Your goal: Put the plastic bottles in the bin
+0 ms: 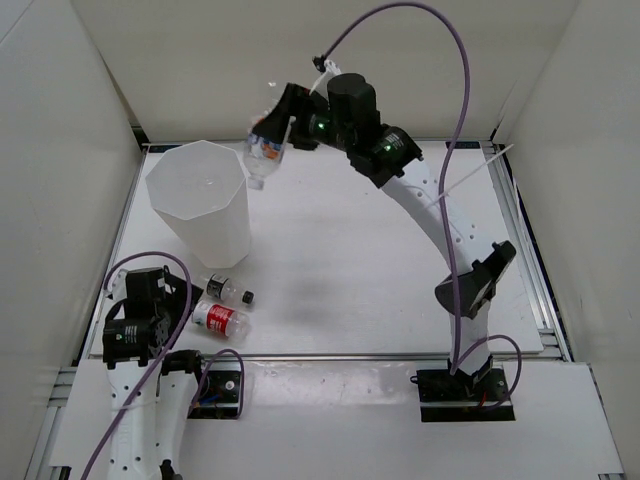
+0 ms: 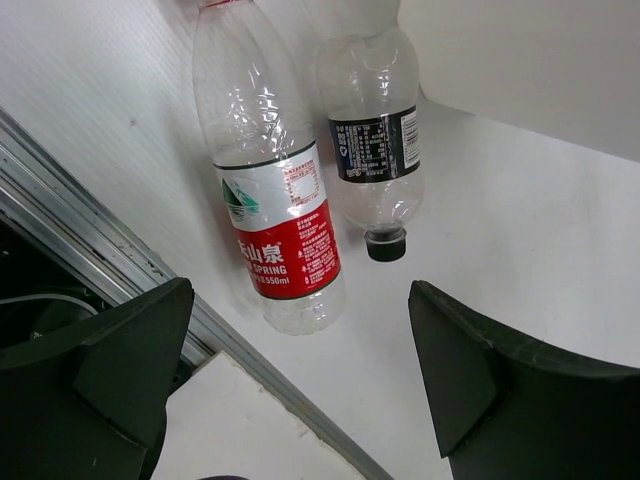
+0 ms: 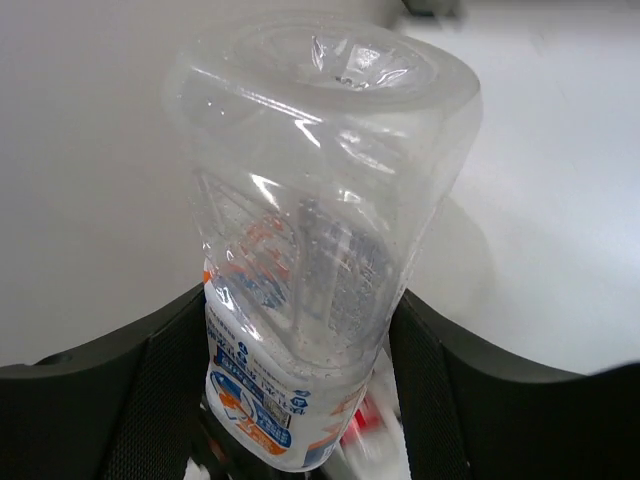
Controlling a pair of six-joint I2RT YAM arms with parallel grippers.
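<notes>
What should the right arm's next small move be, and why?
Probably shift the right gripper left: the labelled bottle it grips appears to hang beside the rim of the bin, not yet over the opening, so releasing now would likely miss.

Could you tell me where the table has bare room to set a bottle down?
The wide middle of the table, between the bin and the right arm, is bare. The near-left corner is crowded: the red-label bottle and black-capped bottle lie beside the open left gripper.
</notes>
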